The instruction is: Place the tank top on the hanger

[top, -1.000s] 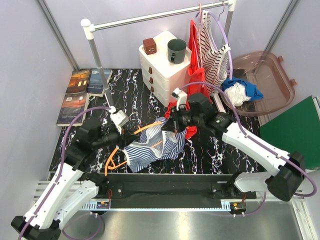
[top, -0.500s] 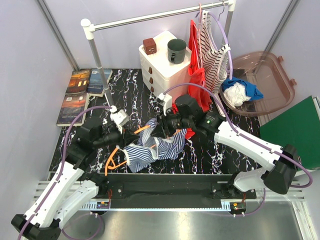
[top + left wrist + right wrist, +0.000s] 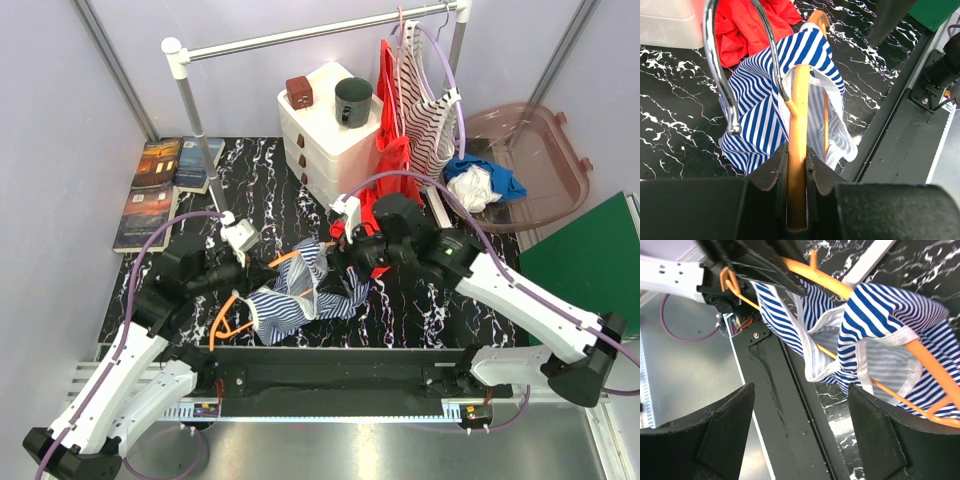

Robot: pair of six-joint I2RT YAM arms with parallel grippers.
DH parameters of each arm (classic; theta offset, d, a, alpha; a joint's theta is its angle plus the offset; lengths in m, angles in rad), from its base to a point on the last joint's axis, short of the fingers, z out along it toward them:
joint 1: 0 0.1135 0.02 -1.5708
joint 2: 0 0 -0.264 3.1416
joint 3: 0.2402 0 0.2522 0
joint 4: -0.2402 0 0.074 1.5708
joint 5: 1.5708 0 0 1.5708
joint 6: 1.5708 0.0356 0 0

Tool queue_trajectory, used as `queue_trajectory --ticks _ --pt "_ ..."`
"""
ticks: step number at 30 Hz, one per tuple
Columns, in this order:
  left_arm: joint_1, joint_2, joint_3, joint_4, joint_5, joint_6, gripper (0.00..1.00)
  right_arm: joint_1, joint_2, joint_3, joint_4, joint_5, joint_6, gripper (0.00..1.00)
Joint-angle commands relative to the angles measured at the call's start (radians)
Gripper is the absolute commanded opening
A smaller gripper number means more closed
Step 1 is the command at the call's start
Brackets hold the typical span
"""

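Observation:
The tank top (image 3: 300, 297), navy and white striped, hangs bunched over the orange hanger (image 3: 226, 325) above the marbled table's near edge. My left gripper (image 3: 256, 270) is shut on the hanger. In the left wrist view the orange bar (image 3: 798, 165) sits clamped between the left gripper's (image 3: 797, 150) jaws. The metal hook (image 3: 722, 70) curves up at the left, and the striped cloth (image 3: 760, 105) is draped over the far shoulder. My right gripper (image 3: 345, 262) hovers at the top's right side. In the right wrist view the right gripper (image 3: 800, 390) is open and holds nothing. The tank top (image 3: 880, 325) and hanger (image 3: 832, 285) lie just beyond.
Behind stand a white drawer unit (image 3: 325, 135) with a dark cup (image 3: 352, 100), a red garment (image 3: 392, 150), and a red-striped top (image 3: 425, 110) hanging from the rail (image 3: 300, 33). Books (image 3: 160, 190) lie far left. A pink bin (image 3: 535, 165) and a green board (image 3: 590, 265) are at the right.
My right gripper has opened and let go of the tank top, then drawn back to the right. The cloth now sags on the hanger. The left gripper has stayed put.

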Motion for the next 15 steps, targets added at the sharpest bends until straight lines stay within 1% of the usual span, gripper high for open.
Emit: queue_trajectory --ticks 1,4,8,10,11,15 --pt "0.0 -0.007 0.008 0.057 0.056 0.029 0.0 0.006 -0.039 0.078 -0.093 -0.025 -0.137 0.83" --pt "-0.02 -0.013 -0.001 0.061 0.115 0.058 0.0 0.006 -0.03 0.106 -0.103 -0.011 -0.186 0.82" --pt "-0.077 -0.021 -0.016 0.059 0.174 0.083 0.0 0.008 -0.011 0.138 -0.104 -0.094 -0.29 0.83" --pt "-0.092 -0.024 -0.016 0.061 0.208 0.09 0.0 0.006 -0.001 0.141 -0.104 -0.122 -0.316 0.85" --pt "-0.094 -0.024 -0.016 0.059 0.237 0.089 0.0 0.006 0.004 0.144 -0.109 -0.151 -0.339 0.85" --pt "-0.097 -0.016 -0.012 0.056 0.27 0.092 0.0 0.005 0.042 0.154 -0.136 -0.2 -0.362 0.85"
